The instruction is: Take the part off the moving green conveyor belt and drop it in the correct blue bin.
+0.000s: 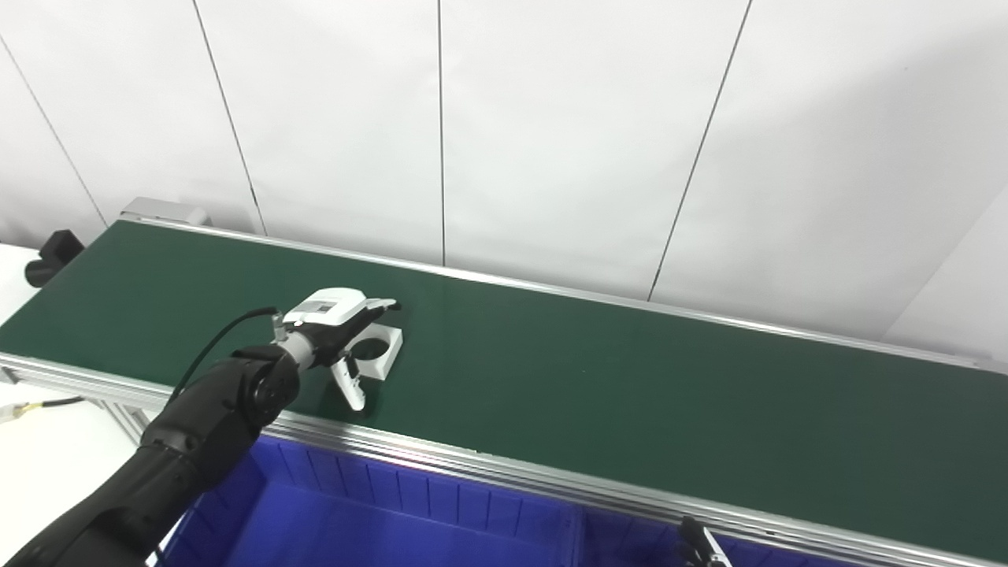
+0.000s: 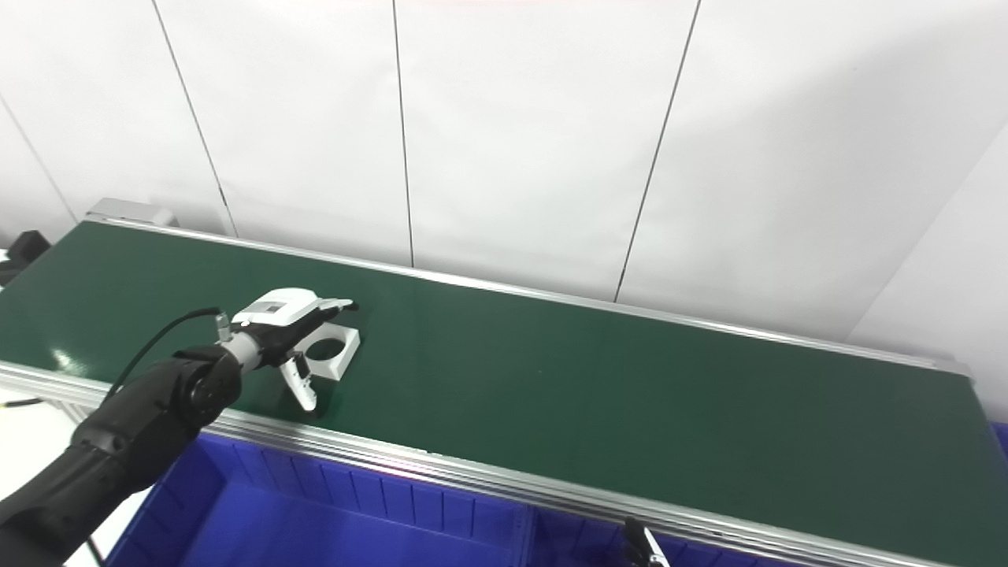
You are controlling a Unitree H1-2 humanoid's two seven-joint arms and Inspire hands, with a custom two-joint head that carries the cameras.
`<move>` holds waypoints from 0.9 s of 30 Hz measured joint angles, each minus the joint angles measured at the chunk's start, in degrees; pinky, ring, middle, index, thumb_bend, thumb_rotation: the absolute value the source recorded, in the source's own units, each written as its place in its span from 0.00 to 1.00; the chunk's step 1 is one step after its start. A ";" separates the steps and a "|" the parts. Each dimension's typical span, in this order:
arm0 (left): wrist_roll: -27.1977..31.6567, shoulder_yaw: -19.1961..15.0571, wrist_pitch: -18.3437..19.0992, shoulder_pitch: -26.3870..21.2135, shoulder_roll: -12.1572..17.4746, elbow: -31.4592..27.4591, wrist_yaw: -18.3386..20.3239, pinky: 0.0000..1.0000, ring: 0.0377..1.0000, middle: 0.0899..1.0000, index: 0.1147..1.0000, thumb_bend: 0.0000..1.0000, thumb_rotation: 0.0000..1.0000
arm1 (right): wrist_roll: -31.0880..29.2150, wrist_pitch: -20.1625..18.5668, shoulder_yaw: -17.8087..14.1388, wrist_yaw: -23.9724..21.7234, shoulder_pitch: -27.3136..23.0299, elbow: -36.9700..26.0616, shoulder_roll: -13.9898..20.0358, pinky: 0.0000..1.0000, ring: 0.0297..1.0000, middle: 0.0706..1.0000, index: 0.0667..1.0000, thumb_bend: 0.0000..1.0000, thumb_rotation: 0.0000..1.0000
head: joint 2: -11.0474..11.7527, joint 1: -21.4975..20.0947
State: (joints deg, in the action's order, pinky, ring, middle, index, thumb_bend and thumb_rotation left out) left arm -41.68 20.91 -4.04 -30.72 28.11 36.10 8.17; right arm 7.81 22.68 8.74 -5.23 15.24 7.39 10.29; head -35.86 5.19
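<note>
A white square part with a round hole (image 1: 389, 351) lies flat on the green conveyor belt (image 1: 630, 394), near its left end. My left hand (image 1: 337, 329) is stretched over the part from the left. Its fingers lie across the part's far edge and the thumb (image 1: 349, 387) points down at the near left side, apart from the fingers. The hand is open and the part rests on the belt. Of my right hand only a dark tip (image 1: 699, 545) shows at the bottom edge, over the bins.
Blue bins (image 1: 354, 520) stand below the belt's near aluminium rail (image 1: 488, 461), with a divider wall (image 1: 579, 535) between two of them. A black device (image 1: 51, 256) sits off the belt's left end. White wall panels rise behind the belt.
</note>
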 measured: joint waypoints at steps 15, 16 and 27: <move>1.84 0.62 0.25 -3.52 -3.41 5.03 -2.78 0.37 0.39 0.45 0.45 0.50 0.00 | 0.41 0.01 -0.55 0.09 0.90 -1.12 -0.55 0.90 0.91 0.93 0.95 0.90 0.41 | -0.97 0.18; 2.26 0.51 0.43 -3.52 -3.40 4.70 -2.02 0.35 0.38 0.43 0.45 0.50 0.00 | 0.46 0.01 -0.58 0.12 0.90 -1.12 -0.59 0.90 0.91 0.93 0.95 0.90 0.42 | -1.05 0.00; 7.96 -8.10 3.87 -1.04 -3.24 -11.11 -0.76 0.34 0.37 0.43 0.46 0.50 0.00 | 0.66 0.00 -0.57 0.10 0.74 -1.55 -1.35 0.91 0.92 0.94 0.96 0.90 0.40 | -3.16 -3.94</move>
State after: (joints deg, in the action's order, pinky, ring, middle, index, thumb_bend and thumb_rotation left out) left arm -33.72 12.82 -0.18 -31.76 24.87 24.99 7.40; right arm 8.47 22.69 8.17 -5.14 15.98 5.84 8.94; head -39.02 1.24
